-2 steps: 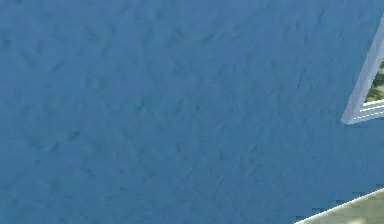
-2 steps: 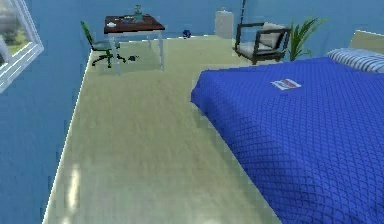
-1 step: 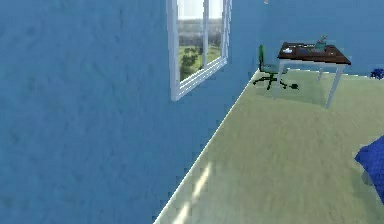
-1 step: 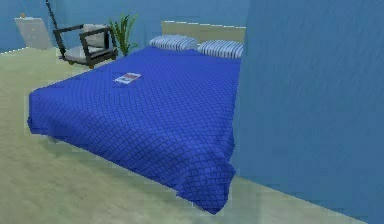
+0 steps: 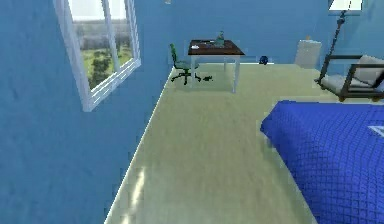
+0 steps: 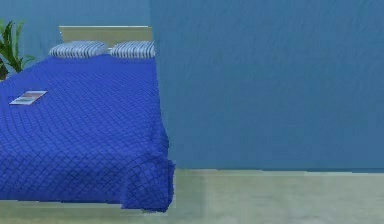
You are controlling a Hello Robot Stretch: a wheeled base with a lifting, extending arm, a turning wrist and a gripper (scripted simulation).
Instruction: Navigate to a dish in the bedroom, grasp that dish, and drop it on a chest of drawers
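End effector state: cannot tell. Desk bearing small items stands far across bedroom, beyond bed; dish probably there, hence heading.

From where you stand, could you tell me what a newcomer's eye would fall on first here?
The bed with its deep blue quilted cover strikes first, spreading over the arm side view's left, two striped pillows at its head. Next comes the white-framed window in the forward view's left, and a dark-topped desk with a green chair at the far wall.
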